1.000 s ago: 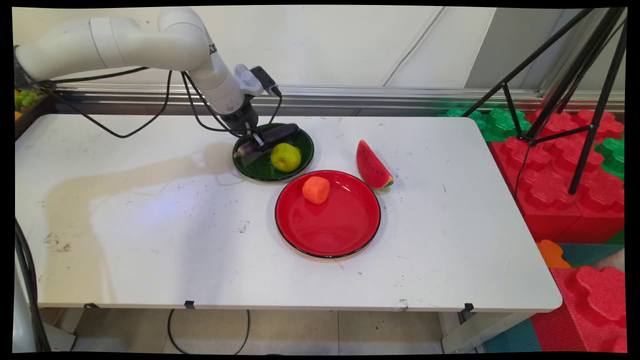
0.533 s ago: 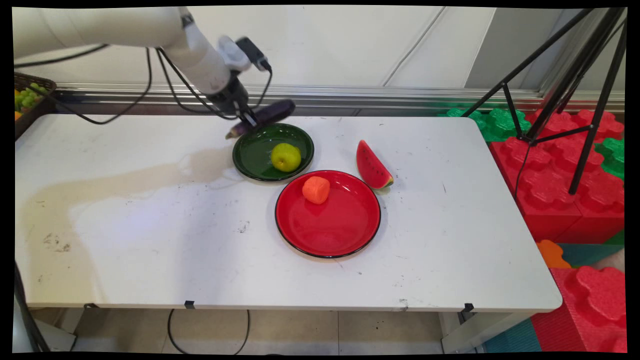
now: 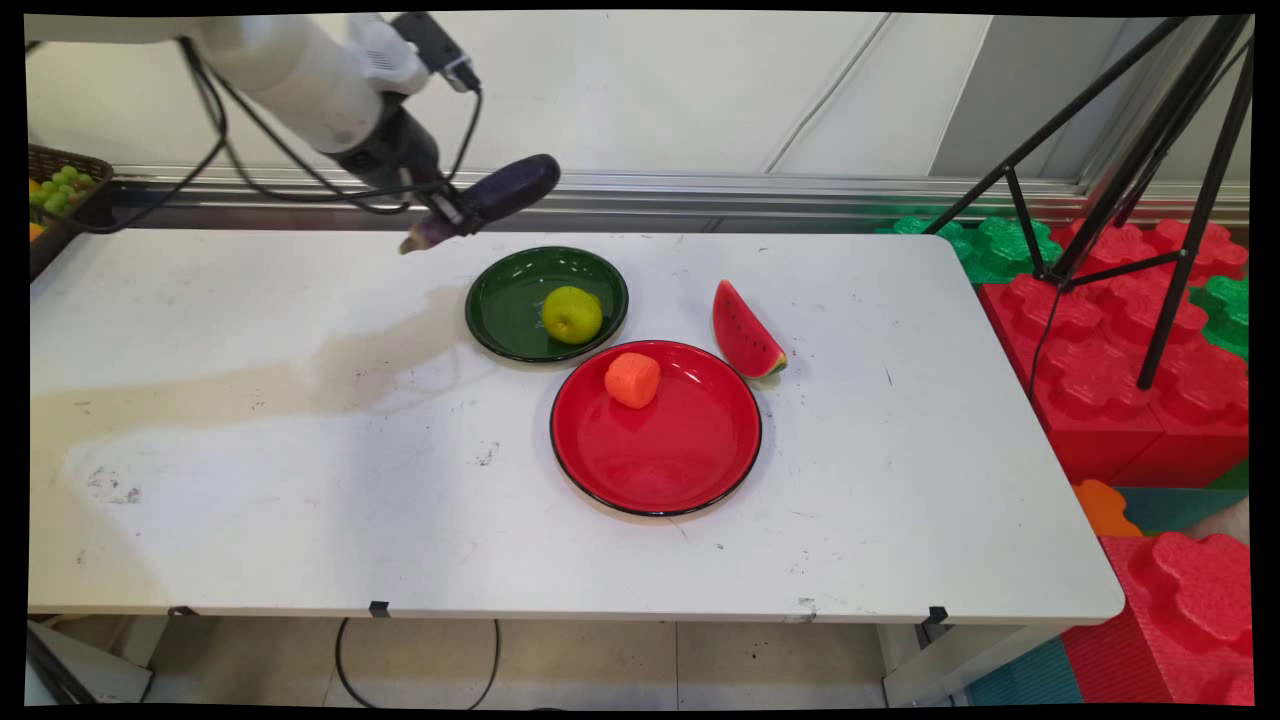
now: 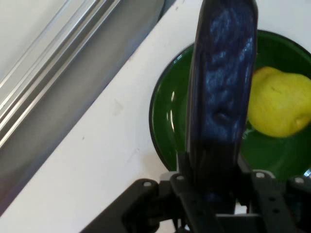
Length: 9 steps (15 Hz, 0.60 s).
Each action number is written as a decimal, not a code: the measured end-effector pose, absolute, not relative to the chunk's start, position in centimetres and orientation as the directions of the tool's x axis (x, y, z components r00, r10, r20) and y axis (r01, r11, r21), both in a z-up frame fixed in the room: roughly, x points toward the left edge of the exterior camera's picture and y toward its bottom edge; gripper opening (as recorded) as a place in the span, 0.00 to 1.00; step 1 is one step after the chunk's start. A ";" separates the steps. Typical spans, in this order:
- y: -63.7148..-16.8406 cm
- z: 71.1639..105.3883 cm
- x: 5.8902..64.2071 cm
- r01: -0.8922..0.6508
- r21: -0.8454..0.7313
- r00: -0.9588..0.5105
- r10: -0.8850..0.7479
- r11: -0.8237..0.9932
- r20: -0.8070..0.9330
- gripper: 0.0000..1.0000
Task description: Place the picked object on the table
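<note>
Raised since 1.0 s ago: tool [image 3: 445, 213] clamps long purple toy aubergine [image 3: 483, 203] above round green plate [image 3: 500, 310]; off-centre grip, may slip.

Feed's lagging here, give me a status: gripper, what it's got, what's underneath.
Gripper shut on eggplant, held in the air above the green plate. Yellow-green fruit on that plate. Orange piece on red plate; watermelon slice beside it.
</note>
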<state>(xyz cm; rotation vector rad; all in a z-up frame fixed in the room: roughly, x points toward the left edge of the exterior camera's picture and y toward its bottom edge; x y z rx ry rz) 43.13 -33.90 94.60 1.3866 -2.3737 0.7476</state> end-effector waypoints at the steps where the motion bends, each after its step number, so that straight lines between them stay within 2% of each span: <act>1: -32.8 95.1 43.2 -0.868 -0.289 -0.497 -0.716 0.404 0.490 0.00; 5: -27.8 95.8 43.3 -0.852 -0.288 -0.524 -0.718 0.438 0.459 0.00; 9: -24.3 94.8 43.0 -0.846 -0.273 -0.533 -0.738 0.458 0.413 0.00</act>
